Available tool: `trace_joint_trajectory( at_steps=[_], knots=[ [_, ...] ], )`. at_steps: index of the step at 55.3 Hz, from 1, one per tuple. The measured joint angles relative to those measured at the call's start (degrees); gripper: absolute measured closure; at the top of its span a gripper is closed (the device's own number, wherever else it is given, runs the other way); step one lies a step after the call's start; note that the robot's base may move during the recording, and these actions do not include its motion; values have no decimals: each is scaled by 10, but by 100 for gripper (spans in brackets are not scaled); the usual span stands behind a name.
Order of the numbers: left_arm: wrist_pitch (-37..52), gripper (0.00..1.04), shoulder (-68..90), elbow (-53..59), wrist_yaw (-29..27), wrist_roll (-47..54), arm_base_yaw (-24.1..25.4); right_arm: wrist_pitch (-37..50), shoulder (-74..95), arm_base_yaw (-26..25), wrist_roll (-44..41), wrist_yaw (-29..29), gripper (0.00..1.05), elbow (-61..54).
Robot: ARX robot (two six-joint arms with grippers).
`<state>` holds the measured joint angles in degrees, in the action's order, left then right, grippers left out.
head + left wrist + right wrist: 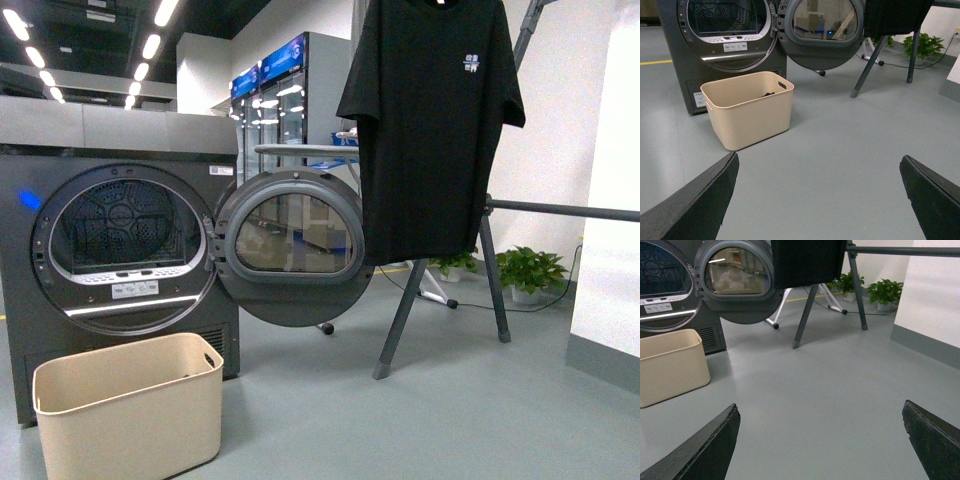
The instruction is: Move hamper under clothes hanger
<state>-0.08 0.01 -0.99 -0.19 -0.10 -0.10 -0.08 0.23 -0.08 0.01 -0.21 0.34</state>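
Observation:
The beige hamper (130, 410) stands on the floor in front of the dryer, at the lower left of the front view. It also shows in the left wrist view, hamper (752, 112), with something dark inside, and at the edge of the right wrist view, hamper (670, 367). The clothes hanger (495, 285) stands to the right, its slanted legs on the floor, with a black T-shirt (430, 120) hanging from it. My left gripper (819, 165) is open above bare floor, short of the hamper. Over empty floor my right gripper (820, 412) is open too.
A dark grey dryer (110, 260) stands at the left with its round door (290, 250) swung open toward the rack. Potted plants (530, 270) and a cable lie by the back wall. A white wall edge (610, 250) juts in at the right.

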Motion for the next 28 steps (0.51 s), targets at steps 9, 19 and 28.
trace_joint_trajectory(
  at_steps=[9,19,28],
  knots=[
    [0,7,0,0,2,0,0,-1,0,0,0,1,8,0],
    [0,7,0,0,2,0,0,-1,0,0,0,1,8,0],
    [0,7,0,0,2,0,0,-1,0,0,0,2,8,0]
  ],
)
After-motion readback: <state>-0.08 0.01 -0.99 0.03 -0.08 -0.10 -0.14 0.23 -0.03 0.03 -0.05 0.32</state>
